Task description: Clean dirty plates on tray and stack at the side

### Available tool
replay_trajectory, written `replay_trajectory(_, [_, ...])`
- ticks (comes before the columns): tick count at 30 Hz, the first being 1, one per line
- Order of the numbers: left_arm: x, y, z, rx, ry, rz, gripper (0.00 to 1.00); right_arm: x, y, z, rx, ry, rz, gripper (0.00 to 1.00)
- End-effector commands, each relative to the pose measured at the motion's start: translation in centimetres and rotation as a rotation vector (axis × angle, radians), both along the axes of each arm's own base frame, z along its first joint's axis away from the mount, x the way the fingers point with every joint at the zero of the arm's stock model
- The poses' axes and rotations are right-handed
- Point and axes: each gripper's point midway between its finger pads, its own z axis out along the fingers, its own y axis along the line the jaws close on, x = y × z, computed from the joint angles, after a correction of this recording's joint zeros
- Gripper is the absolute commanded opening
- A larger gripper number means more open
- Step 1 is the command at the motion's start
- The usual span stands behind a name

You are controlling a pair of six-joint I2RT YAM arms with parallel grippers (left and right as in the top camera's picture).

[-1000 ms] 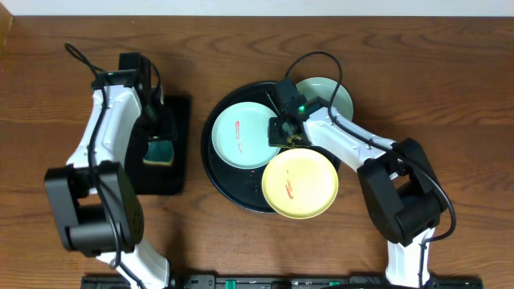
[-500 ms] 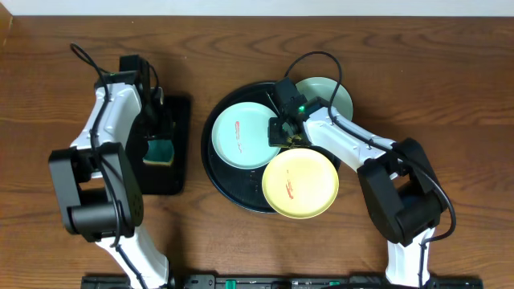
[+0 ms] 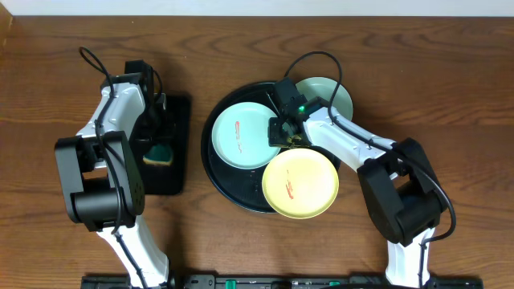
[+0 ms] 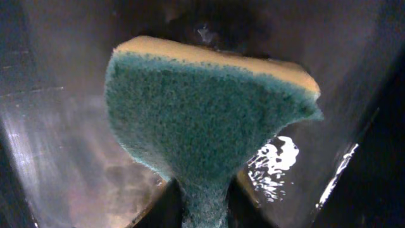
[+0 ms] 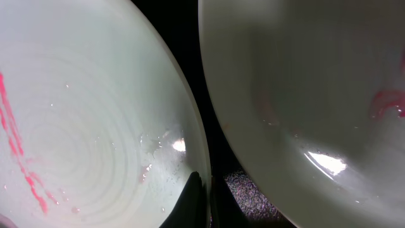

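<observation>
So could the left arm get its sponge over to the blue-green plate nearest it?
Probably yes. The left claw is shut on the sponge, and nothing stands between it and that plate. The right claw sits only at the plate's right edge, leaving its face open.

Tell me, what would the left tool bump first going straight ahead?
The left tool pinches the sponge; pushed on, that would probably hit the small tray behind, though depth is unclear.

Showing on the counter: two blue-green plates (image 3: 242,136) (image 3: 333,95), one yellow plate (image 3: 299,185), one round tray (image 3: 231,189), one rectangular tray (image 3: 173,181), one sponge (image 3: 158,152).
</observation>
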Motion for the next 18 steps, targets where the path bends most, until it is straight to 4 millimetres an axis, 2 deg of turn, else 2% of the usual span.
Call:
replay_trajectory(1, [-0.5,-0.1,-1.0,-0.011,0.025,-0.008,0.08,-0.1,-0.5,-0.7,-0.053,-0.006,0.026,0.01])
replay_trajectory(5, [-0.3,-0.1,-0.9,-0.01,0.02,-0.004,0.07,-0.1,-0.5,-0.7,-0.053,-0.006,0.026,0.01])
replay_trajectory(8, [0.3,0.0,0.1,-0.007,-0.007,0.023,0.08,-0.1,-0.5,-0.7,-0.053,-0.006,0.026,0.01])
replay_trajectory(12, [1.3,0.0,3.3,-0.002,-0.08,0.036,0.07,-0.1,-0.5,-0.7,-0.053,-0.006,0.026,0.01])
replay_trajectory(18, [1.8,-0.8,10.3,-0.035,-0.263,0.029,0.07,0.0,-0.5,-0.7,-0.051,-0.009,0.026,0.01])
